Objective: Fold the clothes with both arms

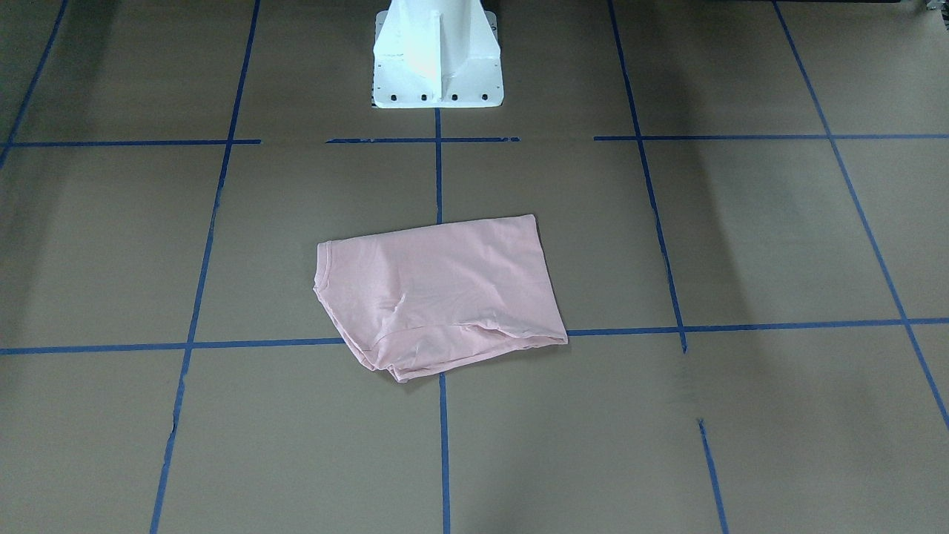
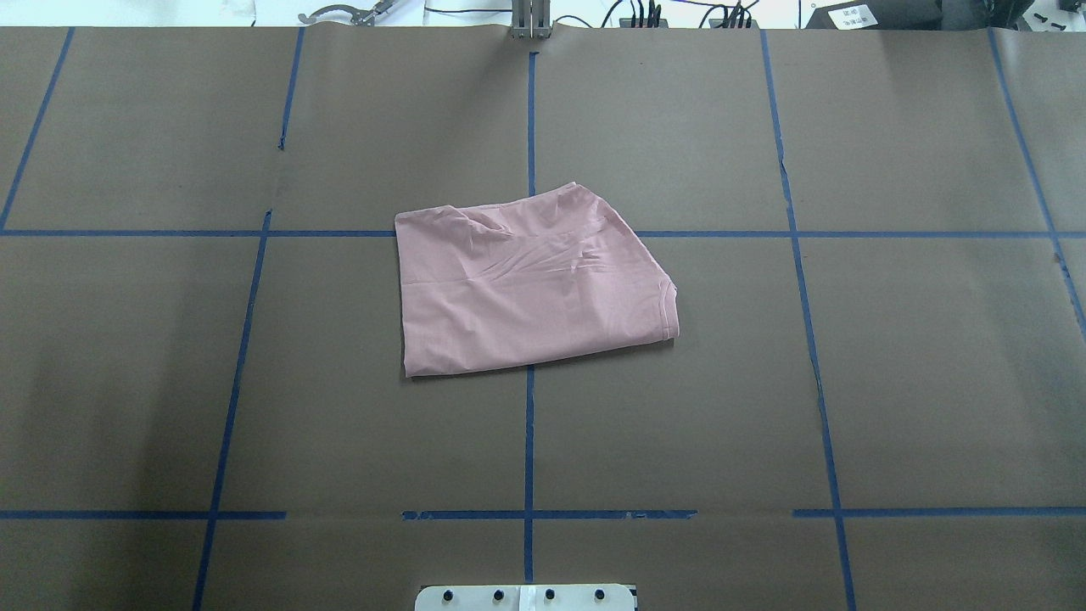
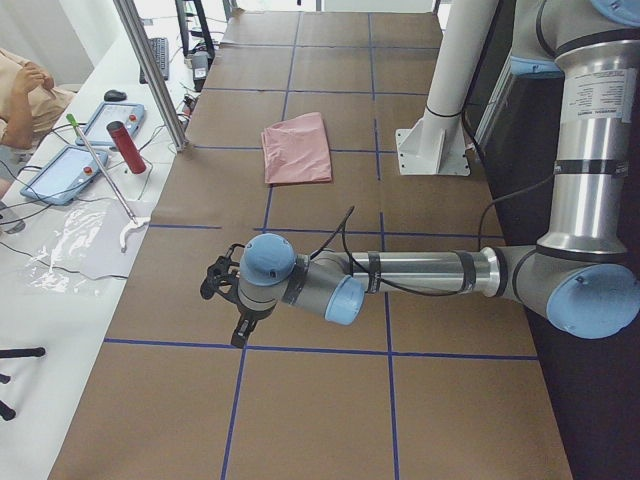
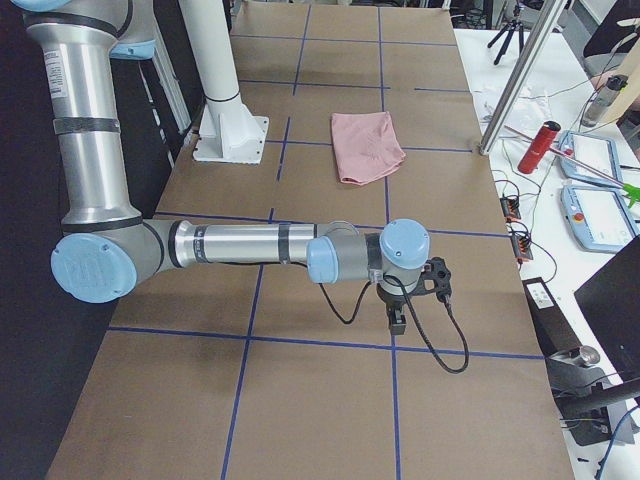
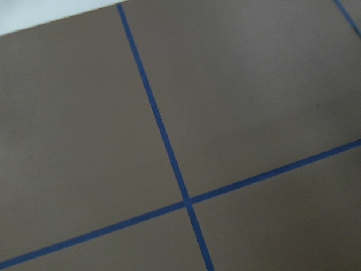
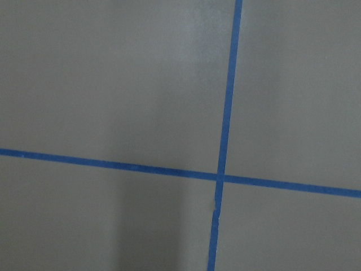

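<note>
T-shirt lies folded on table, plain side up. Left gripper hovers well left, right gripper well right; jaw widths cannot be told.

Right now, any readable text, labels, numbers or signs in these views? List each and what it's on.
None legible in any view.
On the T-shirt: only plain pink fabric shows, no print visible.
On the left arm, a sticker: printed lines, too small to read.
On the black box at the overhead view's top edge, a white label: blurred, unreadable.
</note>
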Action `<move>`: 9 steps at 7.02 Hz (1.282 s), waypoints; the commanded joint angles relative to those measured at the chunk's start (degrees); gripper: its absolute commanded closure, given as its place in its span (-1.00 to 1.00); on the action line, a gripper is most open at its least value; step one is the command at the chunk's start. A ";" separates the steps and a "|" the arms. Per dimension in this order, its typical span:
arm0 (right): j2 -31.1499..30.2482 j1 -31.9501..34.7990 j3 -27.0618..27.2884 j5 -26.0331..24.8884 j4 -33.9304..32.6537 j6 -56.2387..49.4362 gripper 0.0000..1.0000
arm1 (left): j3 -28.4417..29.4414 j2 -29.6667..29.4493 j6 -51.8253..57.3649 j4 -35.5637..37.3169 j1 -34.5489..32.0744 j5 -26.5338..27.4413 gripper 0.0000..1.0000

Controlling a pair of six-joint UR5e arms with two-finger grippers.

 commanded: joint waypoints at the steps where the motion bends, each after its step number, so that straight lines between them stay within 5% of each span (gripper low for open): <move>1: -2.49 -1.56 1.14 -0.10 -1.53 -0.63 -1.00 | -4.43 2.63 1.36 10.24 -0.10 0.19 -1.00; 2: -3.11 -1.65 1.31 0.08 -1.62 -0.63 -1.00 | -7.04 3.17 1.28 14.88 -0.18 0.28 -1.00; 5: -3.82 -1.65 1.31 1.13 -1.79 0.16 -1.00 | -12.23 10.27 1.45 13.34 0.17 0.01 -1.00; 9: -4.00 -1.74 2.27 0.69 -1.18 0.16 -1.00 | -18.22 12.59 1.45 10.88 1.65 2.10 -1.00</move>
